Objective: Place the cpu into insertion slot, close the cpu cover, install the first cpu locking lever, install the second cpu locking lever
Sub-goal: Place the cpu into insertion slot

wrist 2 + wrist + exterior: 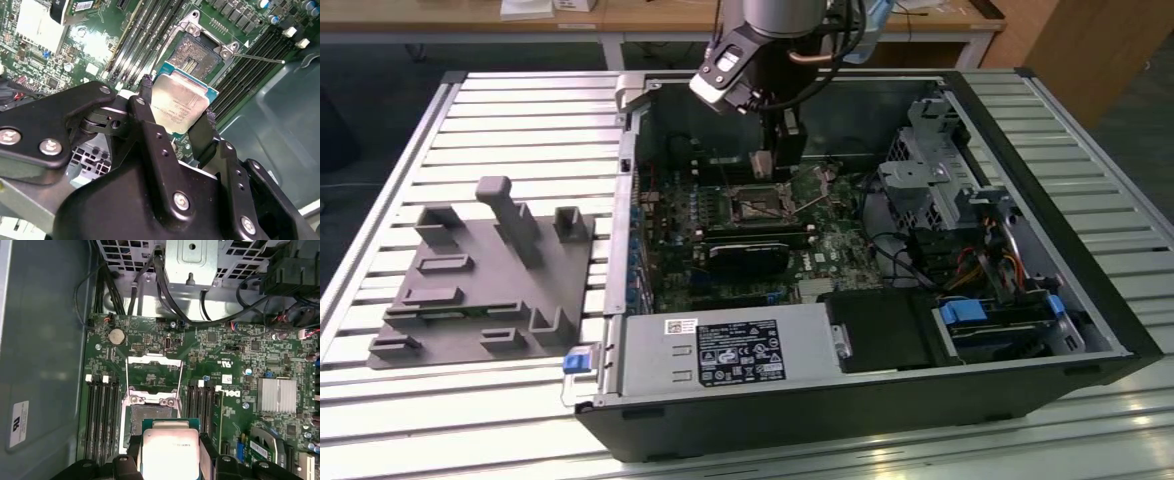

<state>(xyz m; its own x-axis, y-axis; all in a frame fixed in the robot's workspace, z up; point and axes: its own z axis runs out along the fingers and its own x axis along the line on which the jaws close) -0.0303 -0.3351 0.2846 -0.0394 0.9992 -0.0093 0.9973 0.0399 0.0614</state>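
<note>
far over on the exterior view's left, a grey fixture tray [480,275] with upright pegs sits on the slatted table [520,120]. moving right, i've got the opened computer case [854,425] lying on its side. inside it, nearest the camera, is the power supply [720,350] with its white label. beyond that a black card [747,258] stands on the green motherboard [670,270], and then comes the insertion slot [758,205].

the gripper [774,165] hangs straight down over that slot. in the second wrist view the gripper [178,98] is clenched on the cpu [177,105], with one black finger on each opposite edge and the dull metal top facing the camera. the cpu isn't seated: the insertion slot [197,52] shows its bare contact bed just past the chip.

in the first wrist view the cpu [170,452] covers the slot's near edge. the cpu cover [152,372] is flipped back and tilted up off the board beyond the socket, and the memory slots [102,415] run on both sides.

further right in the case are the metal drive cage [927,185] and a blue-tabbed bay [981,315].
</note>
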